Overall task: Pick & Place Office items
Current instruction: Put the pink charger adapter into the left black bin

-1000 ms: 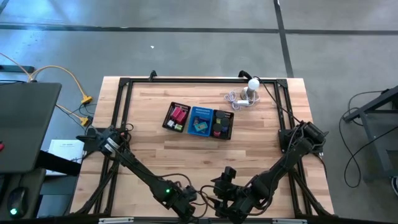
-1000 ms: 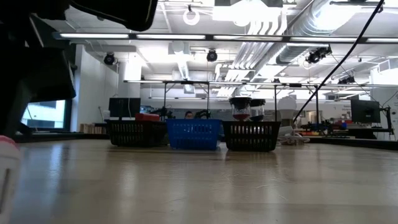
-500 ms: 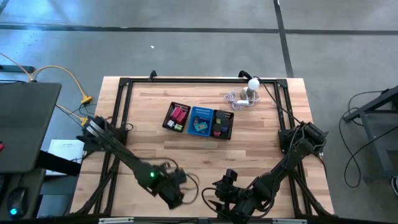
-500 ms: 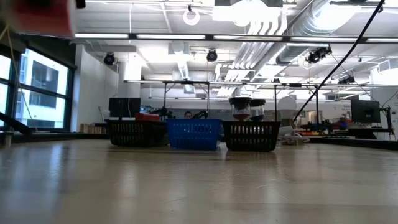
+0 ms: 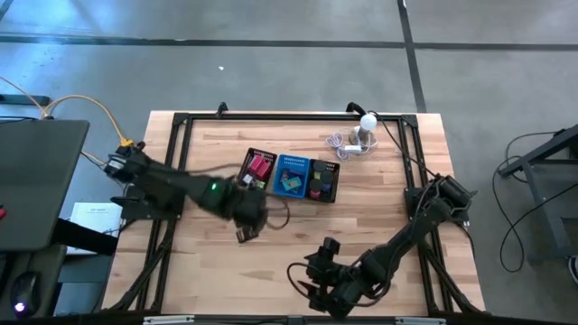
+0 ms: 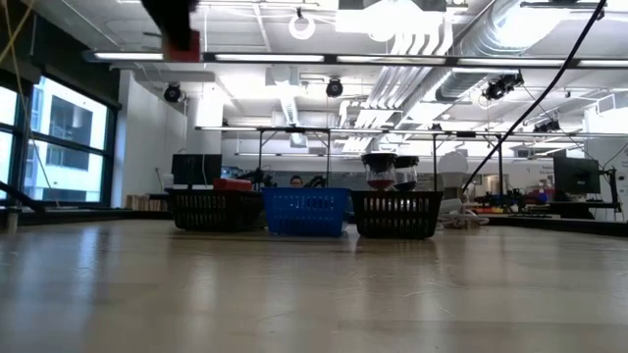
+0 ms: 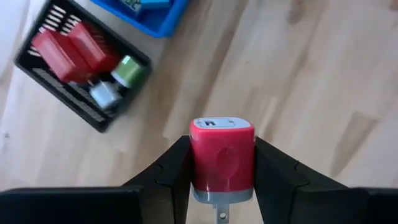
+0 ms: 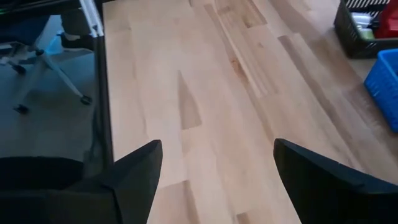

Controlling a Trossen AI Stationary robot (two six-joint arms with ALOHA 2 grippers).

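The left gripper (image 7: 221, 180) is clenched on a red plug-in charger block (image 7: 222, 157), carried above the wood near the black mesh tray (image 7: 37, 71); the right gripper (image 8: 214, 171) waits near the table's front edge, fingers spread and empty. The block looks light, rigid and smooth-sided (likely slippery), so its flat sides are the sensible hold, and no writing is readable.

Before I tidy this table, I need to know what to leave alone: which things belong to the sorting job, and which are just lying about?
Part of the job:
- red charger block, gripped in the left claw
- red pieces, green piece and silver piece in the black basket section

Just lying about:
- white ball-topped gadget with its cable
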